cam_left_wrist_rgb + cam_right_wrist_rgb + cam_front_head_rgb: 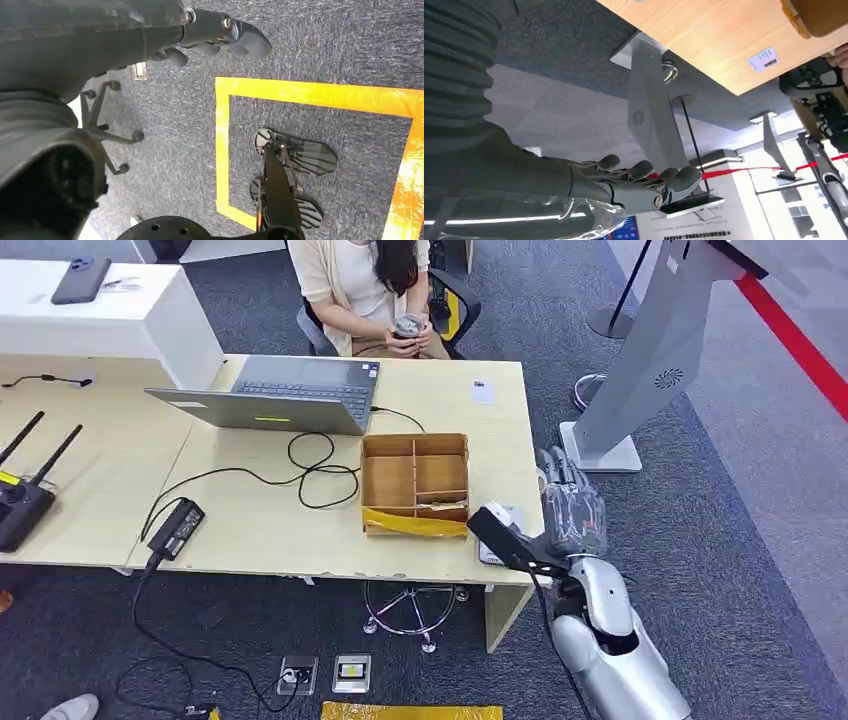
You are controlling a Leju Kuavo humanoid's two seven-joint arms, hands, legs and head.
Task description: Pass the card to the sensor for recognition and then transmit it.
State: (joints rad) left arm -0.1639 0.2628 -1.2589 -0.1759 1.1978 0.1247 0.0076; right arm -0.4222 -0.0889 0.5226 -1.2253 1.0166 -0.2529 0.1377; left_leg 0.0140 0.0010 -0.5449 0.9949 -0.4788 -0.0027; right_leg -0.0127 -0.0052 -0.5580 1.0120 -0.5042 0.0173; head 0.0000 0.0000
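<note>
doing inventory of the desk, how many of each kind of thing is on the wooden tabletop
open grey laptop: 1
brown divided cardboard box: 1
black power adapter brick: 1
black router with antennas: 1
small white paper slip: 1
total: 5

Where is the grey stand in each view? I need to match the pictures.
Head view: grey stand at upper right, on the carpet past the table's right end.
Right wrist view: middle of the picture, beside the table's edge.
Left wrist view: carpet and yellow tape instead.
Shared landmark: white label on the table, seen in the right wrist view too.
</note>
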